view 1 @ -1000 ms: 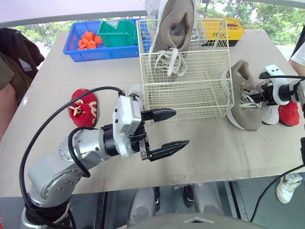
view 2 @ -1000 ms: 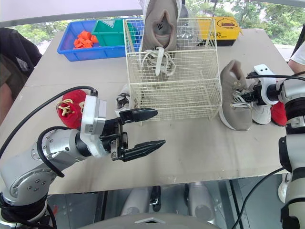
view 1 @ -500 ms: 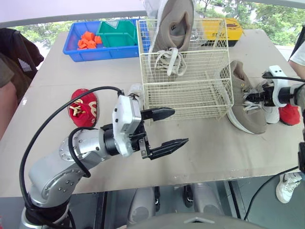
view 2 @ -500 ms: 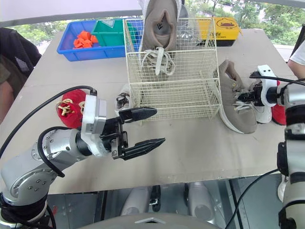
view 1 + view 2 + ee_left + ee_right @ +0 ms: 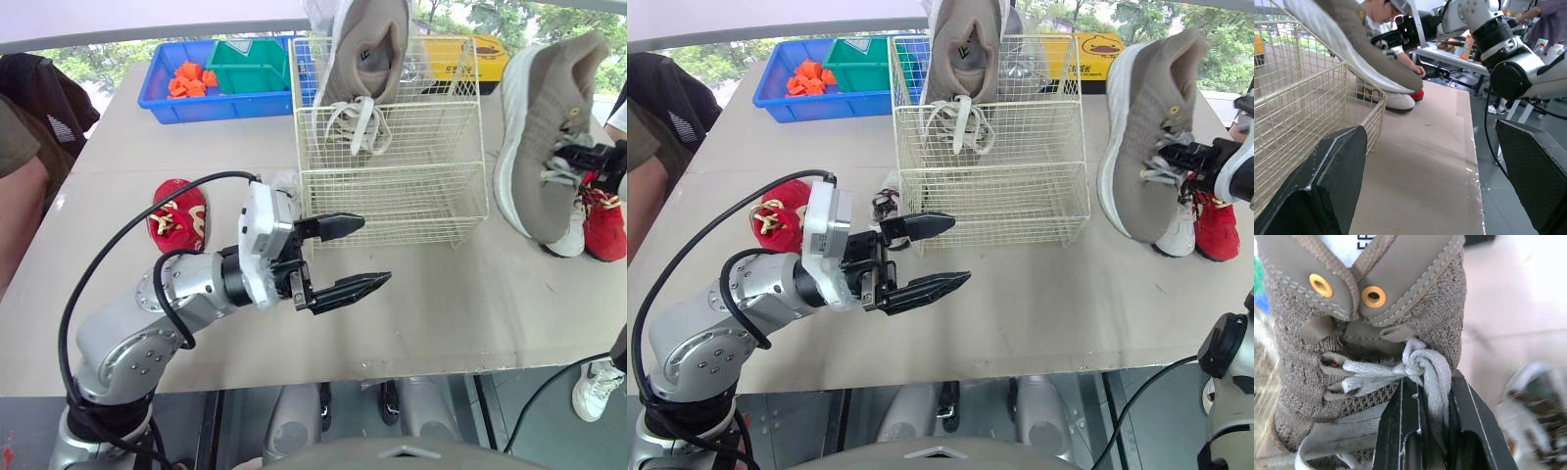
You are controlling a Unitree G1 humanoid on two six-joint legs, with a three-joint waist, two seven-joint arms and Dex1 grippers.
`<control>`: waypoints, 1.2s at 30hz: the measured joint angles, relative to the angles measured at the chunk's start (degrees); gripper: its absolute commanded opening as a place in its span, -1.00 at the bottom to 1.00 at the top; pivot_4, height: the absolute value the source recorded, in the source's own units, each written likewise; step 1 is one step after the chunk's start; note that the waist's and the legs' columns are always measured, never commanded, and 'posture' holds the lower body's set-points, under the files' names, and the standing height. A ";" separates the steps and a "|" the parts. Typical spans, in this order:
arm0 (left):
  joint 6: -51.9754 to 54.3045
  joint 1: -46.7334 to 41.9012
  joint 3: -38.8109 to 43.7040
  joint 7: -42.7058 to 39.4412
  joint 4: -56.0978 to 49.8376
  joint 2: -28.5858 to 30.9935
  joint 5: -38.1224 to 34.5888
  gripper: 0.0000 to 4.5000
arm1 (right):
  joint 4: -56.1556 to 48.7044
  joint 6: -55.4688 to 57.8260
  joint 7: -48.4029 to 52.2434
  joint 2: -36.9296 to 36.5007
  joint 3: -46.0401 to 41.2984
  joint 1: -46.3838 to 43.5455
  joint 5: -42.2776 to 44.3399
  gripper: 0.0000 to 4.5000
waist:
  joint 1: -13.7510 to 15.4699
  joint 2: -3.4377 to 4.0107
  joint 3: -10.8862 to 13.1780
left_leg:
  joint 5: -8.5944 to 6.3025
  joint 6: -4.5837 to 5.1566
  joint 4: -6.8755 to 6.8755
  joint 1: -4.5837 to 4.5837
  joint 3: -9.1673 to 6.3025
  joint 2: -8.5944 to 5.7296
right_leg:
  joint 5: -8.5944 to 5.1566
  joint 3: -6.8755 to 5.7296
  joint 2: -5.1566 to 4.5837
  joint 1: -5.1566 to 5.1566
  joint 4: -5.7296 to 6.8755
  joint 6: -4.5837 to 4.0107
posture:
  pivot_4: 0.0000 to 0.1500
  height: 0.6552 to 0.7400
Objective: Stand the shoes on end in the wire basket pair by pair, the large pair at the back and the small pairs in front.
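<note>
The wire basket (image 5: pixel 392 166) stands mid-table with one large grey shoe (image 5: pixel 364 59) on end at its back. My right gripper (image 5: pixel 591 157) is shut on the laces of the second large grey shoe (image 5: pixel 544 127) and holds it up to the right of the basket, its white sole facing the basket. In the right wrist view the fingers (image 5: pixel 1400 431) pinch the grey lace knot. My left gripper (image 5: pixel 355 257) hovers open and empty in front of the basket. Small shoes lie around: a red one (image 5: pixel 176 215) at left, a white one (image 5: pixel 887 201) by the basket's left corner, and a red (image 5: pixel 604 220) and a white one (image 5: pixel 566 235) at right.
A blue bin (image 5: pixel 162 98) with orange pieces and a green tray (image 5: pixel 245 69) sit at the back left. A yellow box (image 5: pixel 487 54) lies behind the basket. A person's arm (image 5: pixel 20 186) is at the table's left edge.
The right gripper has lifted the grey shoe by its laces off the table, up and toward the basket's height. The left gripper has stayed open in about the same place.
</note>
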 measured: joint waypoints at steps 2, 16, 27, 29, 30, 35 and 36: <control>-0.54 -0.09 -0.10 0.51 0.21 -0.96 0.18 1.00 | -0.97 -4.08 -2.00 1.84 -0.16 -2.48 0.52 -0.99 | -0.52 0.06 0.03 | 0.00 0.00 -0.01 0.04 0.05 0.01 | 0.01 0.08 0.02 -0.02 0.02 0.03 | 1.00 1.00; -7.13 3.68 4.31 6.51 0.15 -5.85 2.44 1.00 | 12.09 -50.82 -10.16 21.35 10.96 -24.92 -2.13 -0.99 | -0.54 0.13 0.08 | 0.12 -0.20 -0.12 -0.10 0.18 0.09 | 0.08 0.16 0.02 -0.21 0.03 0.11 | 1.00 1.00; -10.20 7.86 10.28 11.43 -3.59 -5.82 1.17 1.00 | 24.93 -75.64 -11.92 26.48 16.50 -24.89 -7.17 -0.99 | -0.44 0.14 0.09 | 0.16 -0.27 -0.15 -0.08 0.17 0.15 | 0.04 0.14 -0.02 -0.22 0.05 0.03 | 1.00 1.00; -10.62 9.01 11.20 11.93 -4.13 -5.59 0.94 1.00 | 24.92 -78.17 -12.51 26.99 17.12 -23.21 -7.86 -0.99 | -0.49 0.13 0.08 | 0.16 -0.27 -0.15 -0.05 0.17 0.16 | 0.04 0.14 -0.02 -0.20 0.07 0.03 | 1.00 1.00; -10.64 9.46 11.46 12.01 -4.27 -5.47 0.88 1.00 | 24.92 -78.82 -12.86 27.02 17.39 -22.33 -8.23 -0.99 | -0.54 0.13 0.08 | 0.16 -0.28 -0.15 -0.04 0.18 0.16 | 0.03 0.15 -0.02 -0.20 0.08 0.01 | 1.00 1.00; -11.11 11.55 12.07 12.39 -5.79 -4.36 0.29 1.00 | 24.85 -80.39 -14.90 28.11 18.63 -18.02 -9.10 -0.99 | -0.59 0.14 0.09 | 0.16 -0.28 -0.15 -0.04 0.18 0.18 | 0.01 0.13 -0.03 -0.21 0.11 -0.03 | 1.00 1.00; -11.12 11.60 12.06 12.39 -5.79 -4.26 0.18 1.00 | 24.78 -80.48 -15.21 28.15 18.65 -17.87 -9.10 -0.99 | -0.57 0.14 0.09 | 0.16 -0.29 -0.15 -0.04 0.18 0.18 | 0.01 0.13 -0.03 -0.21 0.11 -0.04 | 1.00 1.00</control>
